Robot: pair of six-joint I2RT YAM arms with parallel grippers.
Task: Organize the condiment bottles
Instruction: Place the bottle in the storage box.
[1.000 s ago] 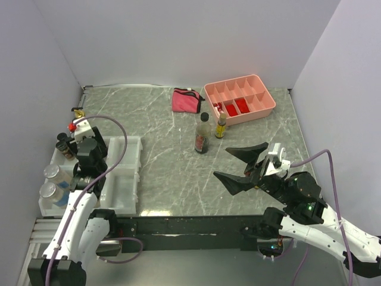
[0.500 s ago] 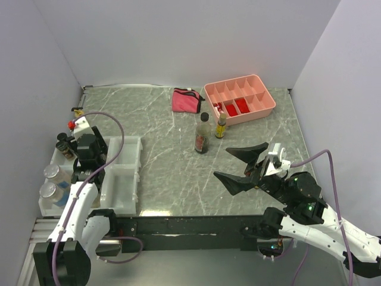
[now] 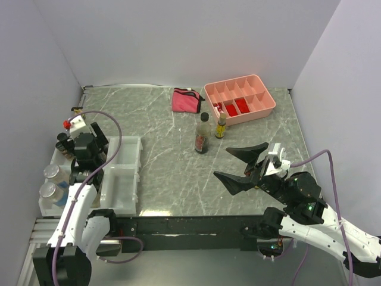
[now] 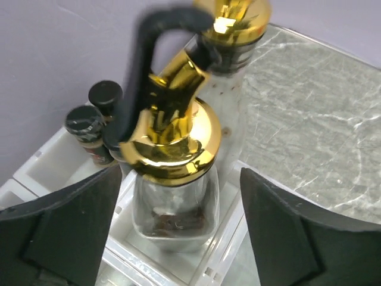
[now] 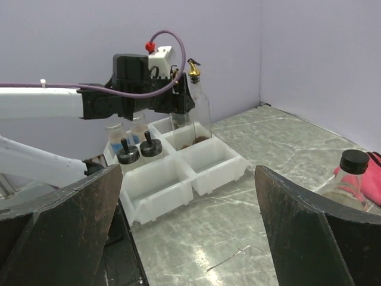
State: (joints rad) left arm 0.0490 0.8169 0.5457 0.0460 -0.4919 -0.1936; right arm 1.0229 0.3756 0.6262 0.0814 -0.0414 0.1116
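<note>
Left wrist view: left gripper (image 4: 178,174) has eased back, jaws apart beside the gold-topped bottle (image 4: 172,149) standing in the white bin (image 4: 41,170); looks placed; right gripper (image 3: 221,162) gapes idle.

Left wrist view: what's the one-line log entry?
left hand open astride gold-topped bottle in white bin | right hand open, hovering | dark bottle, yellow bottle mid-table

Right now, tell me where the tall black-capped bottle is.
In the top view the tall black-capped bottle stands mid-table, just left of the small yellow bottle, near the pink tray.
</note>
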